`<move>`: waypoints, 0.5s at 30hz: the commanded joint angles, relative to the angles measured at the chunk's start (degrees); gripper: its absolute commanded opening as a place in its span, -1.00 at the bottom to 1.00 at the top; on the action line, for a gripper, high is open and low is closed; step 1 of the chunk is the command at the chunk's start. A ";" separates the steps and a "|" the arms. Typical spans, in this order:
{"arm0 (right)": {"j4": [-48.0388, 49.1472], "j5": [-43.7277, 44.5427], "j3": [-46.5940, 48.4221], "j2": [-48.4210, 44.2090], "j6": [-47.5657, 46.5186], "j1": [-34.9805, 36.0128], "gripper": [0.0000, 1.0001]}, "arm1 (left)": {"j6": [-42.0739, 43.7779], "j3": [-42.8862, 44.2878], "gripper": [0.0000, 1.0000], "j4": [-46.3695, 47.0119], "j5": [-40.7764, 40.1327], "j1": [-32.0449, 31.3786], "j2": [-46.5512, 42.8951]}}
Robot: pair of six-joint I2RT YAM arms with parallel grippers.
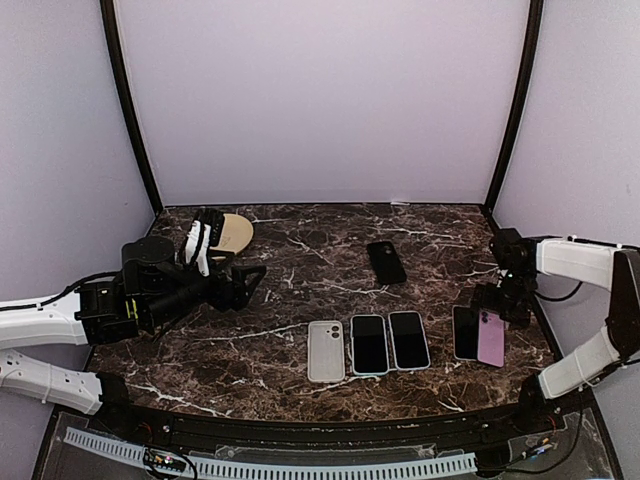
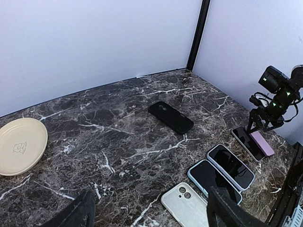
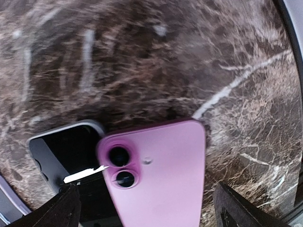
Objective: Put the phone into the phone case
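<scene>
right hand [image 1: 503, 303] released, empty, over pink phone [image 3: 161, 175] | phone camera-side up on desk [image 1: 300, 260], overlapping what looks like dark case [image 3: 61, 151]; apparently not seated | left hand [image 1: 247, 283] released, idle | left: align; press in

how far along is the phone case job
Nothing fitted yet: the pink phone lies back up, overlapping the black piece, case or phone unclear. Nothing in hand: right gripper hangs open over them, left gripper open, away. Left: seating phone in case.
</scene>
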 commanded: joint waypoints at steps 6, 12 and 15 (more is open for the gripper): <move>3.89 -6.04 -1.67 1.99 -4.92 -7.04 0.97 | 1.44 -0.35 0.67 -0.79 -0.84 0.36 -0.85; 3.67 -9.65 -1.80 4.32 -5.74 -7.27 0.97 | 1.74 -1.09 0.67 -0.62 -1.08 0.36 -1.60; 4.22 -11.61 -2.24 4.94 -6.18 -7.24 0.91 | 1.96 -1.02 0.67 -0.81 -0.98 0.36 -1.94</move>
